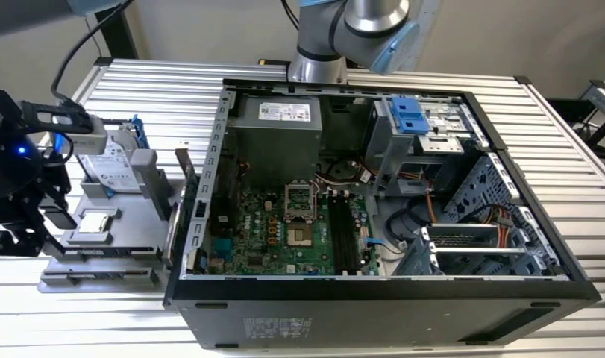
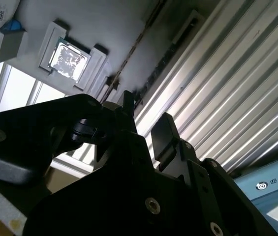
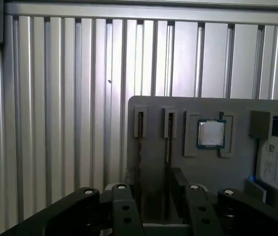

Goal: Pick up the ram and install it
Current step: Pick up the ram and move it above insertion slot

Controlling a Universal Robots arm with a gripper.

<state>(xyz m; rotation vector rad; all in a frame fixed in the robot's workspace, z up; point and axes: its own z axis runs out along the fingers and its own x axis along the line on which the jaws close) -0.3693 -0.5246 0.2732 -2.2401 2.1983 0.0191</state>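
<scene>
Gripper (image 3: 159, 209) open over tray (image 1: 133, 242) at exterior view's left. Ram (image 3: 168, 142) on edge in slot: likely light, stiff, fragile; pinch flat faces mid-length.

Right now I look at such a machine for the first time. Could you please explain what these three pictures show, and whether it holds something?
It is a robot arm with a two-finger gripper. The exterior view comes from a camera off the arm; both wrist views come from cameras riding near the gripper. On the slatted table stands an open computer case with its motherboard. At the exterior view's left lies a grey tray with a hard drive, a square processor and, on edge in slots, what look like ram sticks. The gripper hangs by the tray's slot end, open, holding nothing.
</scene>
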